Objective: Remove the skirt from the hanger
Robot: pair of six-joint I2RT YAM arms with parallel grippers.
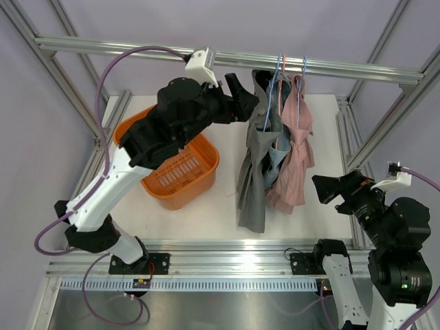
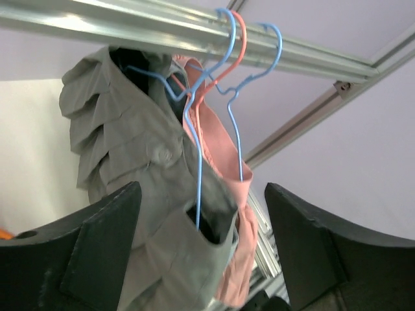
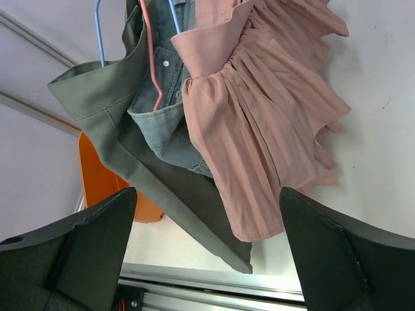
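Three garments hang side by side from the top rail. On the left a grey skirt hangs on a blue hanger. A denim piece hangs in the middle and a pink pleated skirt on the right. My left gripper is up beside the grey skirt's waistband, its jaws open and close to the fabric with nothing held. In its wrist view the left gripper frames the waistband corner. My right gripper is open, low and to the right of the pink skirt.
An orange basket stands on the white table to the left of the garments. Aluminium frame posts run along both sides and a rail crosses the front. A pink hanger and a second blue hanger hook over the top rail.
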